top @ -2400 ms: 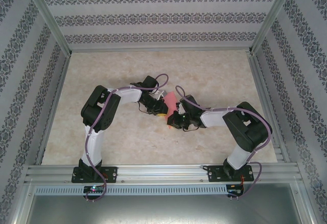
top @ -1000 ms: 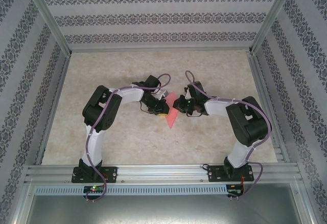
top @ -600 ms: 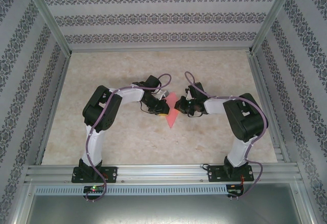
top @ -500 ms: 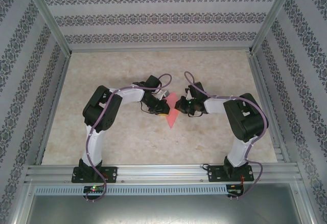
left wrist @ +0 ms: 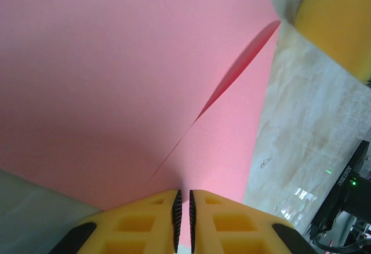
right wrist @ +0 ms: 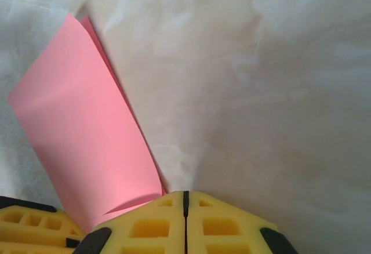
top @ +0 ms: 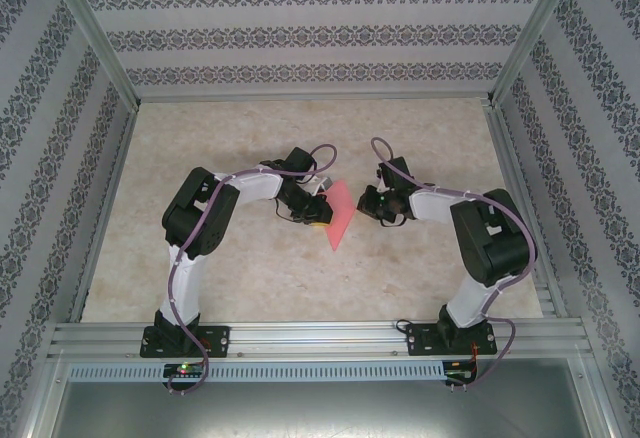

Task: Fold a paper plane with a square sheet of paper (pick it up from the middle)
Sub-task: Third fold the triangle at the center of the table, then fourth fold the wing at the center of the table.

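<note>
Paper (top: 340, 216), pink and folded into a long pointed shape, is at the middle of the table (top: 250, 278) between the two grippers. Its sharp tip points toward the arm bases and its wider end lies farther off. Just left of the paper, the left gripper (top: 318, 216) has its jaws nearly together. In the left wrist view the yellow fingers (left wrist: 145, 219) leave only a thin slit at the left gripper (left wrist: 184, 195), and the paper (left wrist: 116, 80) runs down into that slit, but it is not pinched. A crease with a dark shadow crosses the sheet there. To the right of the paper, the right gripper (top: 368, 206) is fully closed and holds nothing. In the right wrist view its two fingers (right wrist: 151, 225) meet at the right gripper (right wrist: 185, 195), and the paper (right wrist: 81, 138) rises just to their left, its lower corner tucked beside the left finger. Whether they touch I cannot tell. Beyond the paper the marbled tabletop runs on to the patterned back wall (top: 320, 33).
</note>
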Motion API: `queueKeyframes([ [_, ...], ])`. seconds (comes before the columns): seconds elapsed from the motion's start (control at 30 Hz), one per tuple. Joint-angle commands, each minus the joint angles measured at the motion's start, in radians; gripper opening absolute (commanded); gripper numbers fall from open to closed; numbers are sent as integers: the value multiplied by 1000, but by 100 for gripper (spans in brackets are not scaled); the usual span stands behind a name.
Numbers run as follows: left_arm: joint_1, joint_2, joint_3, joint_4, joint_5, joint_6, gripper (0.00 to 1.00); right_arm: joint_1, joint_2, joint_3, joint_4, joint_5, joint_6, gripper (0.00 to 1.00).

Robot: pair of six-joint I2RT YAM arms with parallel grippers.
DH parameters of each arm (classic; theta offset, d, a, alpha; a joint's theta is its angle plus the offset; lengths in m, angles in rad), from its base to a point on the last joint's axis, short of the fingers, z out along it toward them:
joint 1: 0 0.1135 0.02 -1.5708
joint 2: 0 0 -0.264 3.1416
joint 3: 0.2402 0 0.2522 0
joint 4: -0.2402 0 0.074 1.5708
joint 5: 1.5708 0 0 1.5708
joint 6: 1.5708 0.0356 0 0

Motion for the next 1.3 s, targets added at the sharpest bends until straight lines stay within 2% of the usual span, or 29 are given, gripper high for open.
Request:
queueKeyframes([
  [0.0,-17,76,-31,-69,-127,34,18,9,-64,1,-14,12,-12,8],
  [0.43,-16,80,-23,-75,-130,43,18,21,35,30,46,-114,22,23],
  [0.63,-16,79,-25,-77,-133,46,18,26,65,42,53,-131,24,24],
  [1.27,-16,90,-14,-78,-128,46,18,40,23,-33,159,-222,77,24],
])
